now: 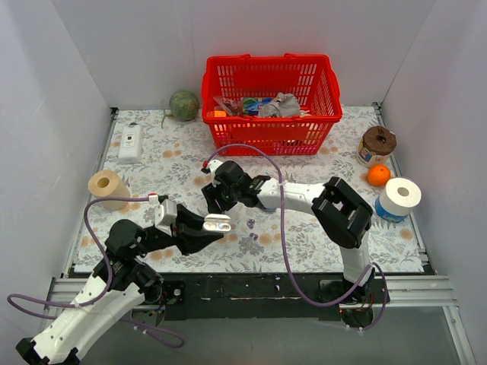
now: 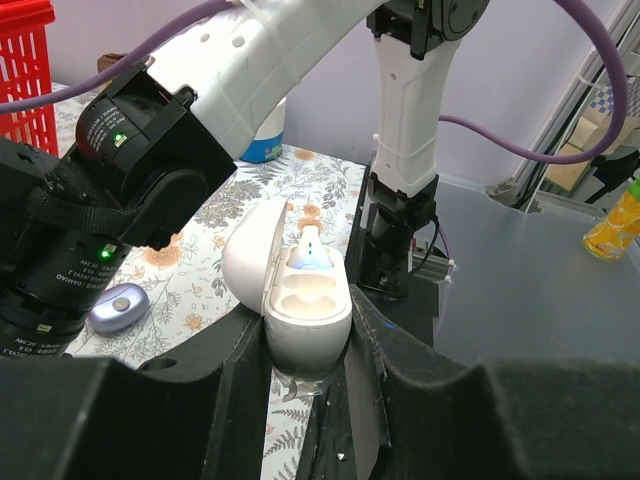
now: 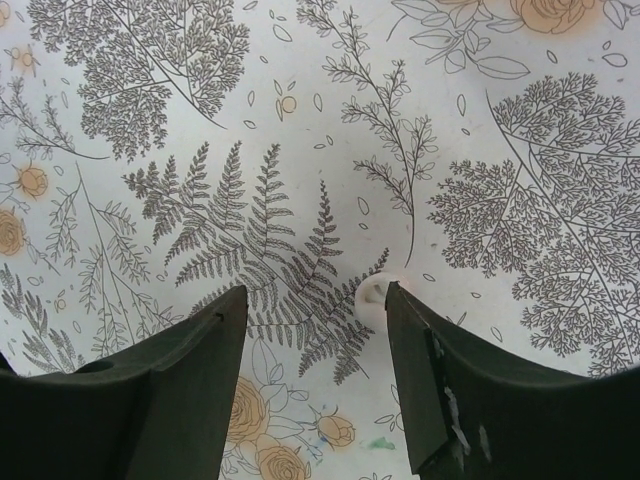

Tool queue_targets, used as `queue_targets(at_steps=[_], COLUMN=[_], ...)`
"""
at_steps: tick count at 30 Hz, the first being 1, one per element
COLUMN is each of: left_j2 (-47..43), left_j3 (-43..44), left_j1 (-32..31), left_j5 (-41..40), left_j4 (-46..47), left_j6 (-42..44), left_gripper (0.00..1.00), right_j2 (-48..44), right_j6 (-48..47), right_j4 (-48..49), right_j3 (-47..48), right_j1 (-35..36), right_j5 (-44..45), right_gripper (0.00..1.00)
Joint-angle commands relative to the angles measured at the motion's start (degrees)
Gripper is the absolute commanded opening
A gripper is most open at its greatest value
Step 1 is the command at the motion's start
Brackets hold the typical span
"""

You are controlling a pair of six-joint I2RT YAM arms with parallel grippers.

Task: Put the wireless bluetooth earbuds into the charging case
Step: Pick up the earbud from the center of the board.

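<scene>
Gaping charging case (image 2: 300, 300) in left gripper (image 2: 307, 348)

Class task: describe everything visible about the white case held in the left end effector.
The white case is glossy, smooth plastic, rounded like an egg. Its hinged lid stands open to the left, showing a moulded well and a small blue light inside. The left end effector clamps its lower body between two dark fingers.

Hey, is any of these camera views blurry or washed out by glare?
Top external: evenly lit, sharp, soft shadows. Left wrist: charging case sharp, a blue light glowing inside it. Right wrist: tablecloth pattern crisp, no glare.
</scene>
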Motion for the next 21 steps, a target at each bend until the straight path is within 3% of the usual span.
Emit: queue_targets(at_steps=[1, 21], left_j2=[-0.97, -0.89], left_j3=[-0.38, -1.44], left_j1=[-0.08, -0.08], left_j5=[0.14, 0.4], left_j4=[0.24, 1.47], left_j6=[-0.36, -0.98], left_gripper=[0.0, 0.0], right_j2=[1.17, 1.0], right_j6=[0.72, 0.9], right_j4=[-0.06, 0.29], right_j3=[1.21, 0.86], right_j1=[-0.15, 0.99], right_j5=[-0.23, 0.48], right_gripper=[0.65, 0.62])
